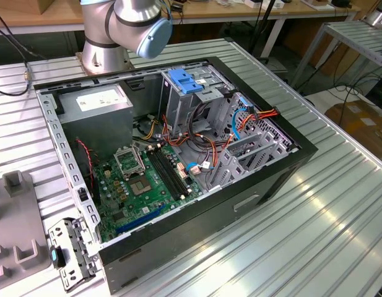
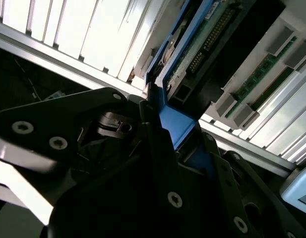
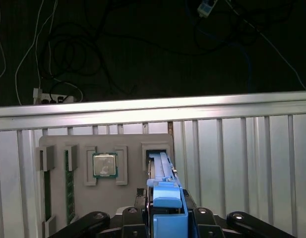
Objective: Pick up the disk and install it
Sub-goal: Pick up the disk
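Observation:
In both wrist views the disk (image 3: 161, 171) stands on its edge, a grey metal drive with long bright blue rails (image 2: 178, 126). Its far end sits in a slot of a grey holder tray (image 3: 58, 144) on the slatted aluminium table. My gripper (image 3: 166, 218) straddles the near end, with a black finger tight against each side of the blue rail. In the second wrist view the drive's connector side (image 2: 207, 39) runs away from the gripper (image 2: 175, 131). The open computer case (image 1: 197, 154) lies on the table in the exterior view.
The holder tray also carries a processor chip (image 3: 104, 164) and a green memory stick (image 3: 69, 184). Inside the case are a silver cage with a wide blue clip (image 1: 186, 80), a grey box with a white label (image 1: 98, 102), the green motherboard (image 1: 147, 179) and loose cables. The arm's base (image 1: 104, 49) stands behind the case.

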You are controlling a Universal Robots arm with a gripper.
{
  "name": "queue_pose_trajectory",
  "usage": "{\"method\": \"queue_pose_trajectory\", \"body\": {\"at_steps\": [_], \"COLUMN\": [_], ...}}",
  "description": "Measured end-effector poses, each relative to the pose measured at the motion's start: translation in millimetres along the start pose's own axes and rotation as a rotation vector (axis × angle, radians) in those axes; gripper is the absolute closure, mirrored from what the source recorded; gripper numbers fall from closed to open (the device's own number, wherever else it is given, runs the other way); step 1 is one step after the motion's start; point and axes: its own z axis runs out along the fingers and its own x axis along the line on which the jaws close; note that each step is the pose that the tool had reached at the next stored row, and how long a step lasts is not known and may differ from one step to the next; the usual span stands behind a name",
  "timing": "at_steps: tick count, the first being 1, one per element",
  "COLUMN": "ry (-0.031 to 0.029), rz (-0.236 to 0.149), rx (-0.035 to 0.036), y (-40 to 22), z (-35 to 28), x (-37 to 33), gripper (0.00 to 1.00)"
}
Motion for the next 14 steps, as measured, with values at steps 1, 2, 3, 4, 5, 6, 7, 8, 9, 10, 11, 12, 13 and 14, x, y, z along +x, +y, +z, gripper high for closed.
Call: {"method": "queue_pose_trajectory", "body": {"at_steps": [1,2,3,4,5,6,7,8,9,10,11,12,13,14], "ry": [0.0064,0.0090,0.0102,0.0105,0.0107,0.0108,0.0109,0.0109,0.0110,0.0109,0.0109,0.0109,0.0109,0.0110], "rz": [0.000,0.000,0.000,0.000,0.000,0.000,0.000,0.000,0.000,0.000,0.000,0.000,0.000,0.000], "rx": [0.0006,0.0005,0.0005,0.0006,0.0007,0.0007,0.0006,0.0007,0.0006,0.0007,0.0007,0.0007,0.0007,0.0006], "y": [0.0,0.0,0.0,0.0,0.0,0.0,0.0,0.0,0.0,0.0,0.0,0.0,0.0,0.0], "z": [-1.2,-2.1,-3.1,-4.5,-5.5,-6.9,-8.1,-9.6,-11.1,-12.4,-13.7,-16.3,-17.8,-19.6], "x": [-0.1,0.0,0.0,0.0,-0.1,-0.1,-0.1,-0.1,-0.1,-0.1,-0.1,-0.1,-0.1,-0.2], "gripper": [0.63,0.63,0.63,0.63,0.63,0.63,0.63,0.63,0.63,0.63,0.63,0.63,0.63,0.63]}}
